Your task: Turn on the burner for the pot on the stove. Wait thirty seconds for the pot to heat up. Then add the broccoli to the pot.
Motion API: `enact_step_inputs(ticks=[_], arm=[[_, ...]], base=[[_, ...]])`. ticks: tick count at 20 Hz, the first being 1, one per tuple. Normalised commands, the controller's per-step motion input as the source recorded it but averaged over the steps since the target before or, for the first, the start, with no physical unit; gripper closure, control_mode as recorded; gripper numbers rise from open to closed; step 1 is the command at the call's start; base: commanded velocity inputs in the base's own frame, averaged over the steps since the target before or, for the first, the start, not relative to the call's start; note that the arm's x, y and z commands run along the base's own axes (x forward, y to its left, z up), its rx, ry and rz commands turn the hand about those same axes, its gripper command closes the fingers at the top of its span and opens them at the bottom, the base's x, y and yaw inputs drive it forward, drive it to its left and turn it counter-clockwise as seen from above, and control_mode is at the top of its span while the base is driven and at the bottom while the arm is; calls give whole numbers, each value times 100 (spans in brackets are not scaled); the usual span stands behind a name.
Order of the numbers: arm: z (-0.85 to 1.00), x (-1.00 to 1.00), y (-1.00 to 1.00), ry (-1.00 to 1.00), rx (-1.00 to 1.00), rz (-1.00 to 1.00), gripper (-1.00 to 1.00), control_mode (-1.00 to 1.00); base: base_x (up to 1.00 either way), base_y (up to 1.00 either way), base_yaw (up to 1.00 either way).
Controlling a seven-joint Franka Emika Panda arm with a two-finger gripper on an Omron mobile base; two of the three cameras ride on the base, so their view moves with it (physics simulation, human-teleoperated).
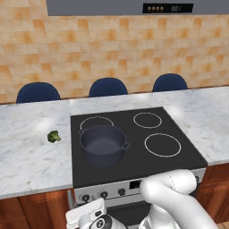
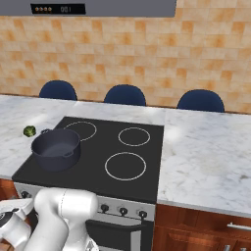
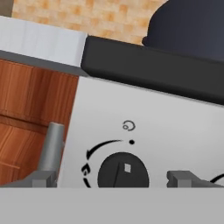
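- Gripper (image 3: 113, 179) faces the silver front panel of the stove (image 1: 179, 129), low at its left end; jaws stand wide apart, nothing between them but a dark knob (image 3: 123, 170), one tip on each side, not touching it.
- Pot (image 1: 103, 144): one, no lid, on the front-left ring of the cooktop, its front wall close to the cooktop's front edge.
- Broccoli (image 1: 54, 136): one floret, on the marble counter (image 1: 31, 152) left of the stove, apart from the pot, open counter all round it.
- Ring markings: three bare, a fourth partly seen behind the pot.
- Blue chair backs (image 1: 108, 86): three, beyond the counter's far edge.
- Right counter stretch bare to its front edge.
- Wooden cabinet fronts (image 3: 30, 113) left of the panel; a grey handle (image 3: 50, 148) stands just beside the left fingertip.
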Motion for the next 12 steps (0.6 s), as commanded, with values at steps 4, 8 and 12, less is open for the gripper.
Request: enact_step_inputs(ticks=[4, 8, 12], arm=[[0, 7, -12, 0, 0, 0, -100, -100], [0, 4, -6, 0, 0, 0, -100, -100], [0, 0, 0, 0, 0, 0, -100, -100]], base=[[0, 0, 0], [0, 0, 0], [0, 0, 0]])
